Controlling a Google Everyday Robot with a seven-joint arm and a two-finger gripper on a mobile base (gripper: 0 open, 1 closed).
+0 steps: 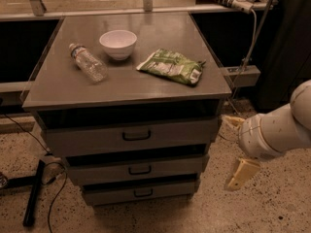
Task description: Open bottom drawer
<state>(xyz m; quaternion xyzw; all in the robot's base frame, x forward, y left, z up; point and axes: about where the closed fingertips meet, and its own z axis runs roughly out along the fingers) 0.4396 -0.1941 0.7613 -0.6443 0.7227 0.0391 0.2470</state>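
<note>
The grey cabinet has three drawer fronts, all shut. The bottom drawer (165, 191) is the narrowest and lowest, with a small black bar handle (143, 193) at its middle. My gripper (236, 148) is to the right of the cabinet, level with the middle drawer and apart from it. Its two tan fingers (241, 174) are spread wide with nothing between them. The white arm comes in from the right edge.
On the cabinet top (146, 84) lie a clear plastic bottle (88, 62), a white bowl (118, 43) and a green snack bag (171, 66). A black bar and cables (35, 193) lie on the speckled floor at the left. A power strip (228, 0) hangs at the back right.
</note>
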